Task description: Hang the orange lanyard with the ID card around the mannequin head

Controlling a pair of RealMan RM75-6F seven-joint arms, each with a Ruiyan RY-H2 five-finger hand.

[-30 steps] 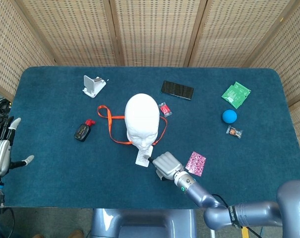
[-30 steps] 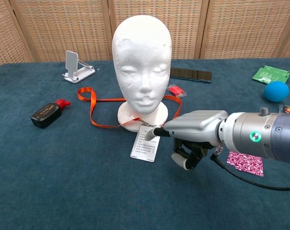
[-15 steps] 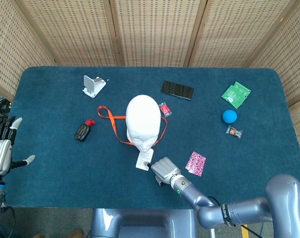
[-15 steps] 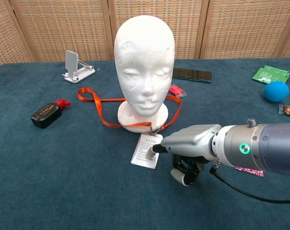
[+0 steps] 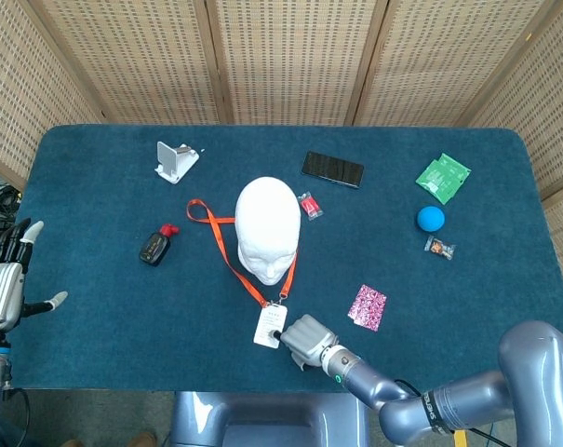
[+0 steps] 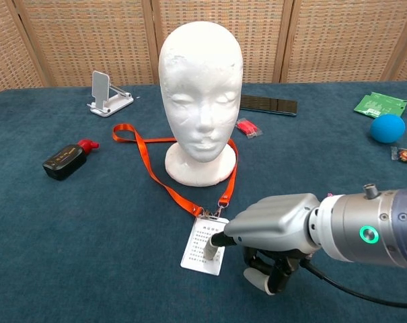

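While my right robot hand [image 6: 274,225] pins the ID card [image 6: 204,243] to the counter [image 6: 68,229] with one fingertip, the orange lanyard [image 6: 164,182] loops the mannequin head [image 6: 200,74], drawn nearward. My left robot hand [image 5: 4,284] waits spread, far left.

Woven wicker screens [image 5: 290,56], blue-carpeted table [image 5: 95,307]

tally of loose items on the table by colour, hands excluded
White: 3 (mannequin head, ID card, phone stand)
Orange: 1 (lanyard)
Black: 2 (phone, black device with red cap)
Green: 1 (packet)
Blue: 1 (ball)
Red/pink: 2 (small red packet, pink patterned packet)
Mixed: 1 (small wrapped snack)
Total: 11
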